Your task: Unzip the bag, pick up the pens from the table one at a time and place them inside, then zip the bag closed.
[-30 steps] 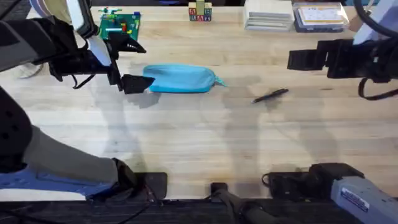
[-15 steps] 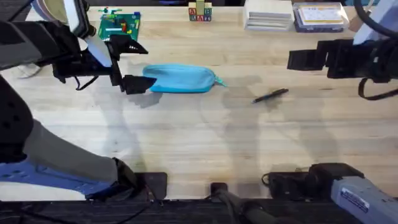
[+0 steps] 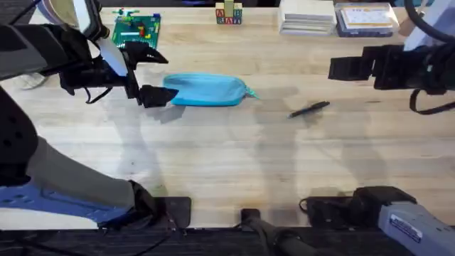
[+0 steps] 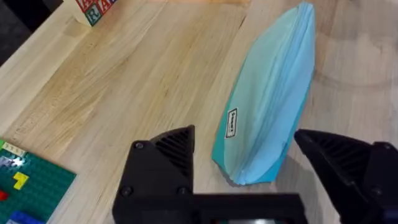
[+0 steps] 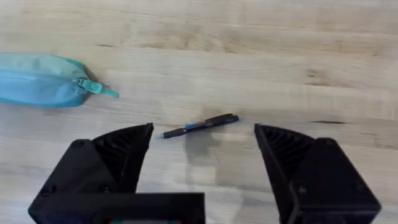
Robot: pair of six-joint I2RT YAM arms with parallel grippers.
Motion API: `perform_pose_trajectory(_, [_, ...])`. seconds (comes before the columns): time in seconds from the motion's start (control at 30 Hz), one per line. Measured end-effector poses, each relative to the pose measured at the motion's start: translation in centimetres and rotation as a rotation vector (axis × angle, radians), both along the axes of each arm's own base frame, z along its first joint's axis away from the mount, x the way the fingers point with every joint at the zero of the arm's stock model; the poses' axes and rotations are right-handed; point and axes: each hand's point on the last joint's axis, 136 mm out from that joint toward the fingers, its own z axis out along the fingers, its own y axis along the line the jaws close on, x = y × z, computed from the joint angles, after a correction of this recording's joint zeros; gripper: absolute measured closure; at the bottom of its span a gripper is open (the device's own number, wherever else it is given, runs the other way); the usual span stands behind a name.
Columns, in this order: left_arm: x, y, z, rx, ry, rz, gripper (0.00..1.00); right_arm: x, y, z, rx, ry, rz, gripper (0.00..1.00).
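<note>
One dark slim pen (image 3: pixel 310 109) lies on the pale plank table (image 3: pixel 234 156); both grippers' fingers spread wide (left gripper (image 4: pixel 249 158) straddling the light blue fabric pouch (image 4: pixel 270 99)).

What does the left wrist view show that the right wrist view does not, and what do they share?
Left wrist only: the left gripper open around one end of the bag, the bag's small label, a green brick plate and a lettered block. Right wrist only: the right gripper open above a dark pen, and the bag's zipper pull. Both: the bag, zipped shut, on the table.
</note>
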Motion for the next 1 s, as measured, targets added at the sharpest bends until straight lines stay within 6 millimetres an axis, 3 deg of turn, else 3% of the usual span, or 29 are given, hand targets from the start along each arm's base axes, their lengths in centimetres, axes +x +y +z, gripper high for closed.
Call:
perform_pose_trajectory(0.17, [0.02,0.03,-0.04,0.003,0.000,0.001,0.007,0.00,0.00,0.01,0.000,0.000,0.000,0.004])
perform_pose_trajectory(0.2, [0.05,0.05,-0.04,0.002,0.002,0.003,0.071,0.00,0.00,0.00,0.000,0.000,0.000,0.004])
perform_pose_trajectory(0.4, [0.04,0.02,-0.04,0.000,0.006,0.004,0.913,0.00,0.00,0.01,0.000,0.000,0.000,0.004])
perform_pose_trajectory(0.43, [0.03,-0.01,-0.04,0.000,0.007,0.003,0.945,0.00,0.00,0.01,0.000,0.000,0.000,0.004])
perform_pose_trajectory(1.0, [0.00,-0.01,-0.04,-0.003,0.012,0.006,0.958,-0.01,0.04,0.01,0.001,0.000,0.002,0.003])
